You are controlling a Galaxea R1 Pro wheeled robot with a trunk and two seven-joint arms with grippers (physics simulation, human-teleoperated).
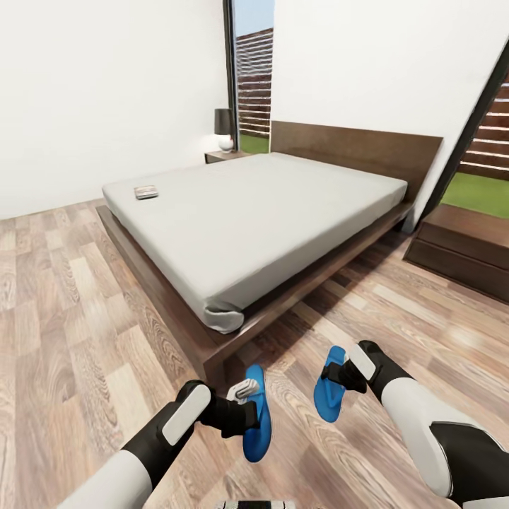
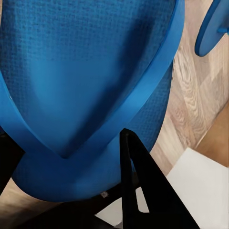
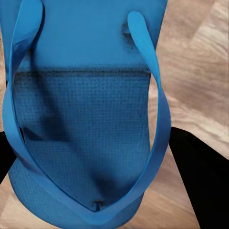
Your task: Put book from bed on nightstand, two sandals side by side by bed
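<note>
A bedroom in a home, simulator-rendered. Shown by: large low bed (image 1: 261, 212) with dark wooden frame, headboard and bare pale grey mattress; nightstand (image 1: 225, 156) beside the headboard carrying a dark-shaded lamp (image 1: 224, 129); second low dark cabinet (image 1: 463, 247) on the bed's other side. Plain white walls, light wood-plank floor (image 1: 63, 318), tall dark-framed windows (image 1: 253, 78) onto grass and slatted fencing.

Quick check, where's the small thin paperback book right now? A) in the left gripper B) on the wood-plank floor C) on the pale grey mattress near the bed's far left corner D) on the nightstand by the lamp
C. In the head view the small thin paperback book lies flat on the pale grey mattress near its far left corner, apart from both grippers, which are down by the bright blue flip-flops.
</note>
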